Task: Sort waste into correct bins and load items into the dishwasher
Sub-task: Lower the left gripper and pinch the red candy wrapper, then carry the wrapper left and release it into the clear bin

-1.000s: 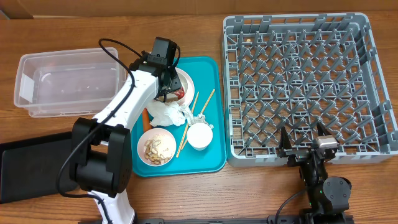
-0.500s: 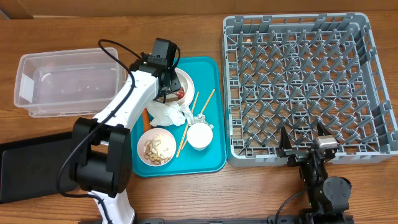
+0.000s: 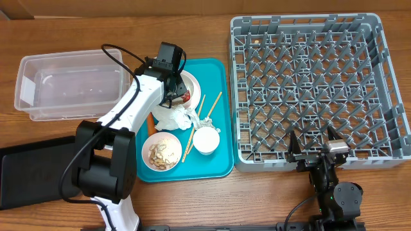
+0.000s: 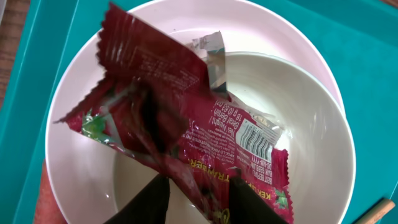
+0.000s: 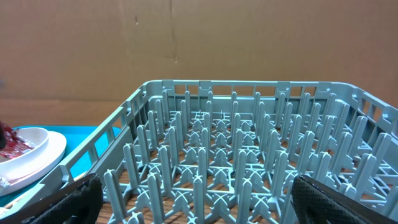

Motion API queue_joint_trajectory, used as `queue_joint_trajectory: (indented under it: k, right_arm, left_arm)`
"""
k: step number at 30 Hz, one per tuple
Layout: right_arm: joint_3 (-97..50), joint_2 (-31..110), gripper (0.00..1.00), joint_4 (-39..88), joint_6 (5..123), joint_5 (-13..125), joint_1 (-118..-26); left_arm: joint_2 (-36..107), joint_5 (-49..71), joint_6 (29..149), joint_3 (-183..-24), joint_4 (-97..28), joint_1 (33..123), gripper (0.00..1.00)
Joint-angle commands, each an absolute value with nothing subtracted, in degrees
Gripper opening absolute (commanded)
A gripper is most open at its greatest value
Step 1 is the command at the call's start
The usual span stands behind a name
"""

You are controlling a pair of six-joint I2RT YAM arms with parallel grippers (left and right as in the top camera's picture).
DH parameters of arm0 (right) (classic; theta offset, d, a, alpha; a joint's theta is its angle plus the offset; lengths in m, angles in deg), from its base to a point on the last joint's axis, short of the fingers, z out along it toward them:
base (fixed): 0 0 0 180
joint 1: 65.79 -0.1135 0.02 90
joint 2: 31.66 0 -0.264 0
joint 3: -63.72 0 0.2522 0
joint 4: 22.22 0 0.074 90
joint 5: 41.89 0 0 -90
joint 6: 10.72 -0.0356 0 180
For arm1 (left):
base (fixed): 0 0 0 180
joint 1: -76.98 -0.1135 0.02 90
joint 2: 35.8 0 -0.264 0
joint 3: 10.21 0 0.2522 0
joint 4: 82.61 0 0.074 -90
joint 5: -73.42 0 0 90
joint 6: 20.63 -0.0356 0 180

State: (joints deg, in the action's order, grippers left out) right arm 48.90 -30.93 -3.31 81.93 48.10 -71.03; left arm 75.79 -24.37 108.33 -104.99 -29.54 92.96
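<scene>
The red wrapper (image 4: 205, 124) lies crinkled in a white bowl (image 4: 311, 143) that sits on the white plate (image 4: 68, 124). My left gripper (image 4: 199, 180) reaches down into the bowl with its two black fingers closing on the wrapper's lower edge. In the overhead view that gripper (image 3: 178, 90) is over the plate at the back of the teal tray (image 3: 215, 163). My right gripper (image 3: 314, 146) stands open and empty at the front edge of the grey dish rack (image 3: 314, 83). On the teal tray lie the white tissue (image 3: 173, 117), a carrot (image 3: 150, 120), a bowl of food scraps (image 3: 161, 151), a cup (image 3: 206, 139) and chopsticks (image 3: 192, 131).
The clear tub (image 3: 70, 86) stands at the back left. The black tray (image 3: 35, 173) lies at the front left. The rack's pegs (image 5: 236, 155) fill the right wrist view. The left arm's cable loops over the table between the tub and the teal tray.
My left gripper's jaws have narrowed onto the wrapper, and the wrist has shifted slightly. The right arm has not moved.
</scene>
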Motion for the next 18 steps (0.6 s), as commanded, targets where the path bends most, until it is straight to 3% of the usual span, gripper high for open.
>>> queue_joint_trajectory:
  k: [1,4,7,18]
  right_arm:
    - [49.5,-31.5,1.0,-3.6,82.1,48.3,-70.8]
    - [49.5,-31.5,1.0,-3.6,82.1,48.3,-70.8]
    - [49.5,-31.5,1.0,-3.6,82.1,48.3,-70.8]
    - [49.5,-31.5,1.0,-3.6,82.1,48.3,-70.8]
  left_arm:
    - [76.4,-25.6,108.8,-104.7,-29.9,92.8,0.22]
    - [76.4,-25.6,108.8,-104.7,-29.9,92.8,0.19]
    - [76.1,-25.8,108.6,-105.0,-30.0,92.7,0.04]
    - [68.1,-26.3,103.4,-110.9,-28.8,92.2,0.04]
